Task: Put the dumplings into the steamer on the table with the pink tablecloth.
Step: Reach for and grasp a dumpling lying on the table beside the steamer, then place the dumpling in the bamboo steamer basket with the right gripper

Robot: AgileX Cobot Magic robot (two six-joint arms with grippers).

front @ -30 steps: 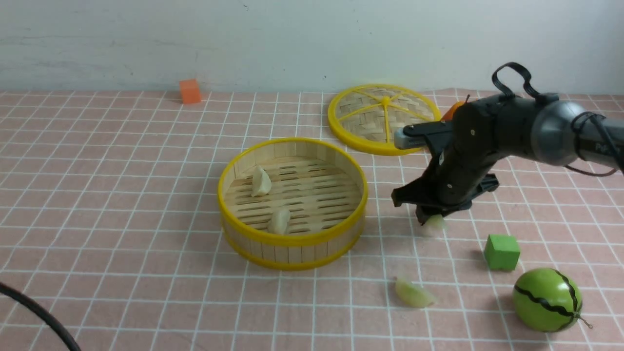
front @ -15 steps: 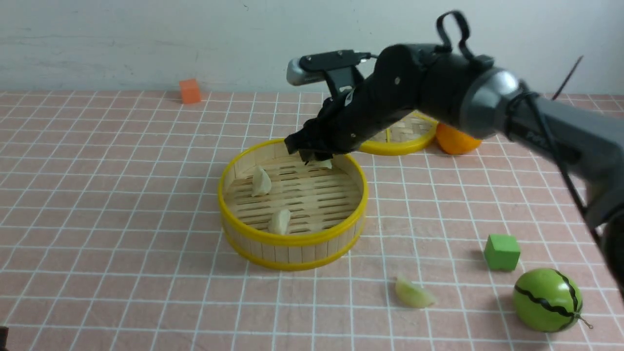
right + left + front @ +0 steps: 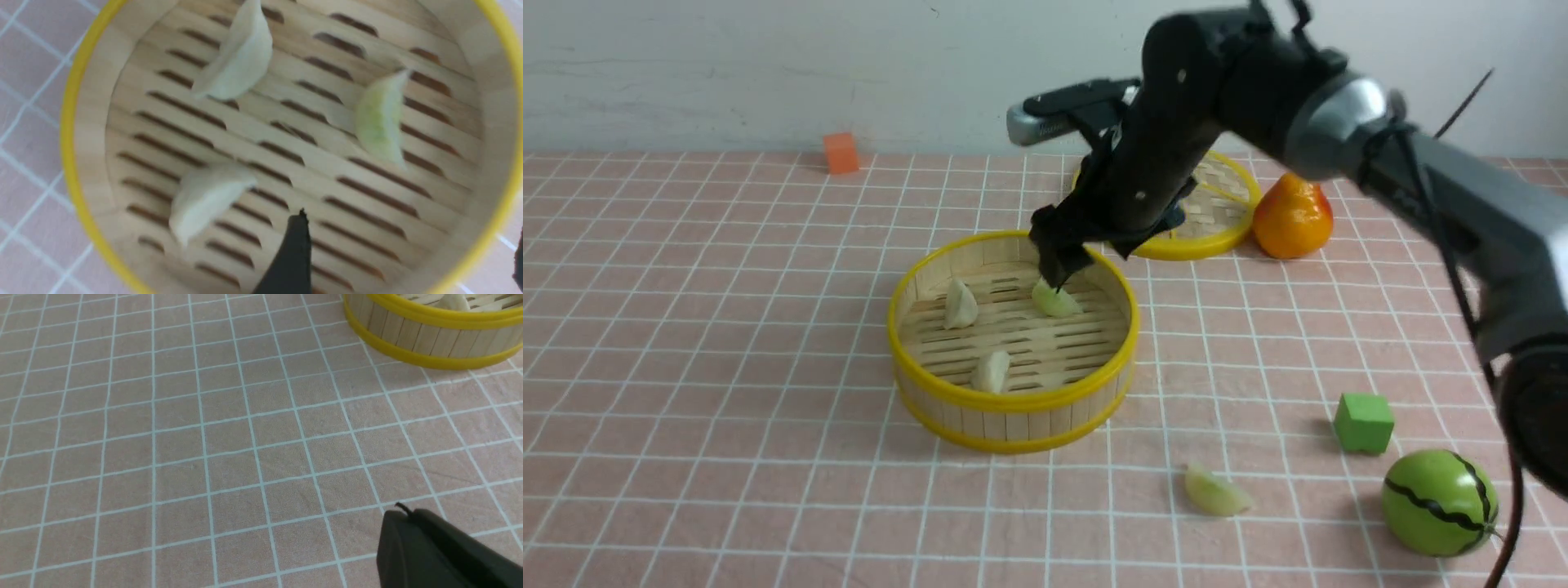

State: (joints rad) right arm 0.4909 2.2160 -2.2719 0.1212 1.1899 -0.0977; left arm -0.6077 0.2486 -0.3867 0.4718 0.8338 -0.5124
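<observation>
Front view, pink checked tablecloth [image 3: 727,327], white wall [image 3: 768,65]

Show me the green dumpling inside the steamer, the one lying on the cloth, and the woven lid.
placed green dumpling [image 3: 1055,300]: front view, its middle.
loose green dumpling [image 3: 1215,492]: front view, its middle.
woven lid [image 3: 1218,208]: front view, woven face.

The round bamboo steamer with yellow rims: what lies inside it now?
The bamboo steamer holds two cream-white dumplings and one pale green dumpling. The right end effector hides a bit of its far floor in the front view.
</observation>
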